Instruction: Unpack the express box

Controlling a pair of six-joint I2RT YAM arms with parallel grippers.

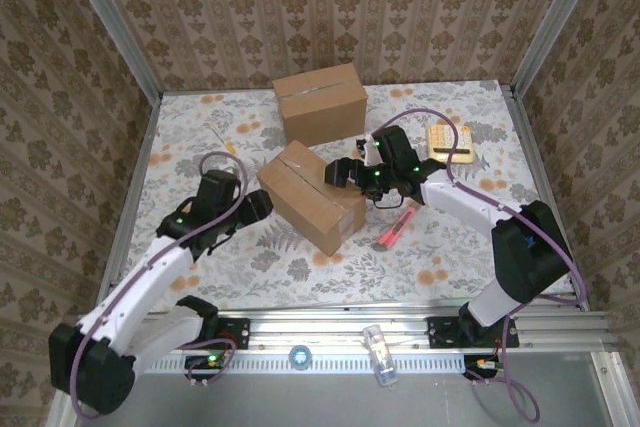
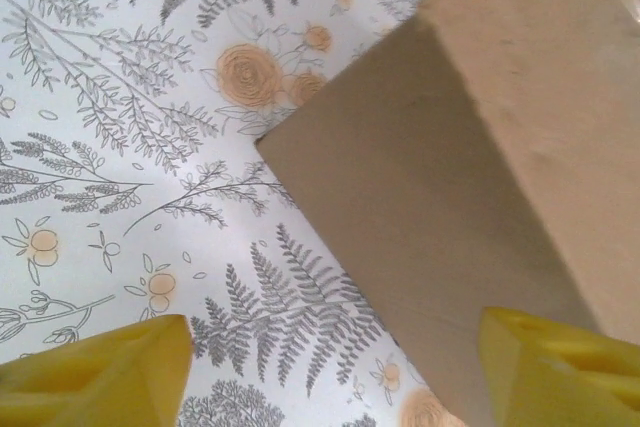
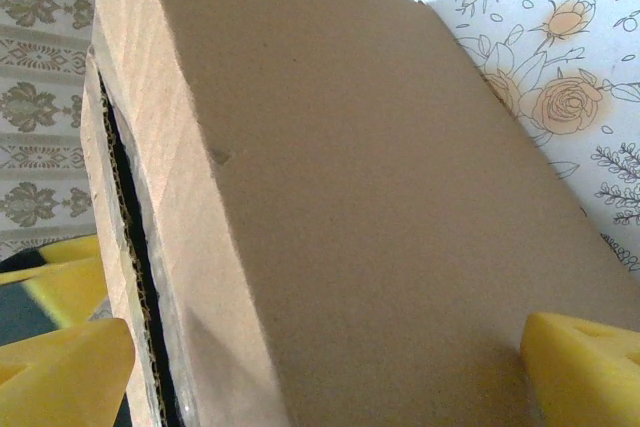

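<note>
Cardboard express box [image 1: 312, 197] sat closed, flaps down, skewed on the flower-print table [image 1: 200, 117]. Nothing was out of it.

- Second box [image 1: 320, 102]: just behind the express box, not touching it.
- Pink cutter [image 1: 393, 232]: flat on the table off the express box's right corner, no tool on it.
- Yellow calculator [image 1: 448, 142]: further right of the express box and behind it.

Left tool [image 2: 330, 322] was at the express box's left end. Fingers were apart and a lower corner of the box reached in beside one finger [image 2: 540, 367]. Nothing was clamped.

Right tool [image 3: 320, 327] was at the express box's right end, jaws spread wide astride it, with cardboard taking up the gap between them. I couldn't see pad contact, so I read it as not clamped.

The right wrist view showed a dark slit along the end seam with a corrugated edge exposed. It looked parted there, but I couldn't confirm that.

My read on the step: both tools were squaring up on the express box ahead of opening it. Unpacking was at the very start.

What the next move called for, as I see it:
- One tool pins the express box so it can't skate on the table.
- The other either works a finger into that end slit or goes right of the box for the cutter.
- The top flaps have to lift before anything inside can be reached.

Main risk was the box pivoting if pushed from one end only.
</note>
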